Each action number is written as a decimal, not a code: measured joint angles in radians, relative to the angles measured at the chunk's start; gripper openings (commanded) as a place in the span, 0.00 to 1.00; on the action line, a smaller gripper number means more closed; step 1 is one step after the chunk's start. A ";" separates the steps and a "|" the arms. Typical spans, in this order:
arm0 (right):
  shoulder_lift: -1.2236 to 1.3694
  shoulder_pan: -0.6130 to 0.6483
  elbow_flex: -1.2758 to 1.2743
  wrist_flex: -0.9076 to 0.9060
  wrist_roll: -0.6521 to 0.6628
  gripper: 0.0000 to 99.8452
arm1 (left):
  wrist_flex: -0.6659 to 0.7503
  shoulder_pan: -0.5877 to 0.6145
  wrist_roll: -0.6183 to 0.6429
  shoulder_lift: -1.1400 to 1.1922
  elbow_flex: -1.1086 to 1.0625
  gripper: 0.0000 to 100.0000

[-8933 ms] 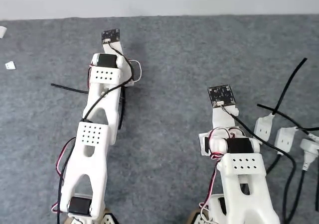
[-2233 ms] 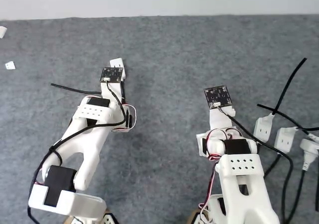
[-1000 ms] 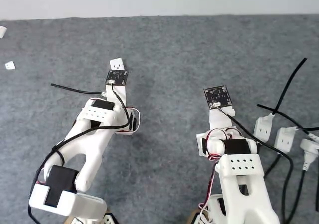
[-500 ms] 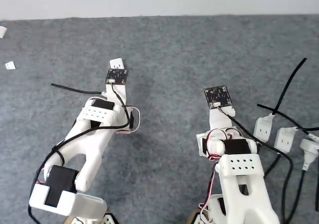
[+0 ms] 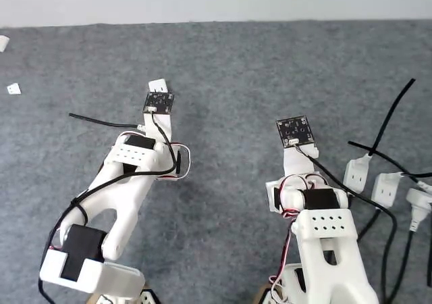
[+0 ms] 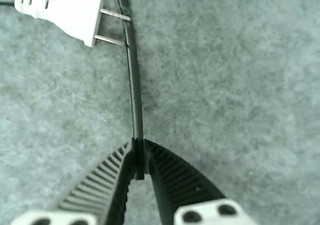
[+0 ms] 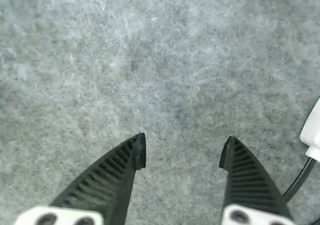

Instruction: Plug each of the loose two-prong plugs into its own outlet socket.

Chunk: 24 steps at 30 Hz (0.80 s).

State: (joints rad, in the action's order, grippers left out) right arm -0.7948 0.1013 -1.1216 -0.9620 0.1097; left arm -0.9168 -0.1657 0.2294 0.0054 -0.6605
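Two arms, one cord in hand, and late in the work by the look of it. Pinches a black cord (image 6: 134,100) in the left gripper (image 6: 138,147), jaws clamped tight on it, short of the white two-prong plug (image 6: 60,16). Shows that plug lying flat on the grey carpet (image 6: 240,60), prongs bare and touching the cord alongside. Cannot tell whether the pinched cord is the plug's own lead.

Leaves the right gripper (image 7: 182,152) spread wide and holding nothing, low over bare carpet, with a white cable end just at its side. Places a free outlet socket near the plug, just beyond the left gripper, and three sockets already joined with plugs at the far right beyond the right arm.

Counts three plugs seated already, and puts this one at the fetching step. Calls next, in all likelihood, for bringing the plug towards the free socket, then for a fresh hold on the plug body itself for surer aim of the prongs. Needs a steadied socket too, probably from the free right gripper, before any push home.
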 measured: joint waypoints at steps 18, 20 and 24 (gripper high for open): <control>0.000 0.000 0.000 0.000 0.000 0.24 | -0.068 -0.009 0.000 -0.064 0.038 0.01; 0.000 0.000 0.000 0.000 0.000 0.24 | -0.080 -0.009 0.000 -0.123 0.038 0.01; 0.000 0.000 -0.011 0.014 0.000 0.24 | -0.135 -0.009 0.000 -0.235 0.040 0.01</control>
State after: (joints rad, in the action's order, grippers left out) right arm -0.7948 0.1013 -1.1324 -0.9482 0.1097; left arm -1.0518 -0.1749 0.2294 -0.2294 -0.6206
